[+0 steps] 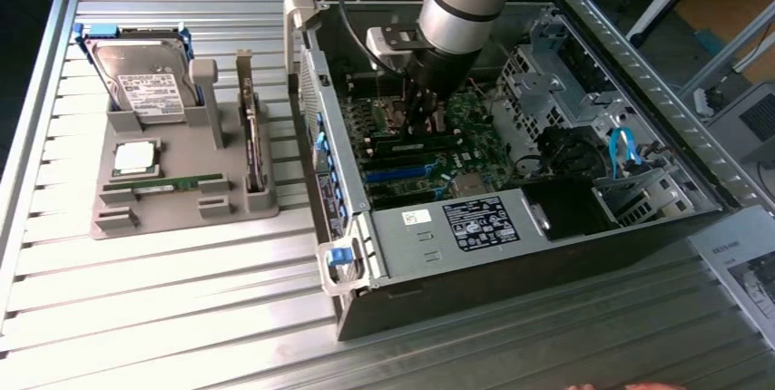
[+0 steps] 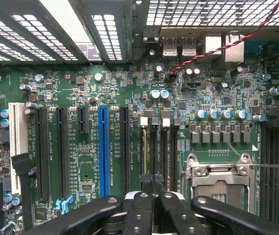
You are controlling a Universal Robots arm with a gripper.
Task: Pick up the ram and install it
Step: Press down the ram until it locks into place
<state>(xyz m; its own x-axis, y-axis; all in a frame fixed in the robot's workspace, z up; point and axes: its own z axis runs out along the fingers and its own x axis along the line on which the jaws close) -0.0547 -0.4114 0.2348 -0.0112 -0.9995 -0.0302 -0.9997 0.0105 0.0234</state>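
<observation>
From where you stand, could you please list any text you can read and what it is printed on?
None is readable.
Power supply label: white print, too small.
Hard drive label: blurred.
White sticker on the case edge: blurred.
Motherboard slot markings: too small.

The exterior view looks steeply down from above onto the open computer case [image 1: 509, 154] from moderate distance. The wrist view faces its motherboard [image 2: 129, 122] closely; both views share that board.
</observation>
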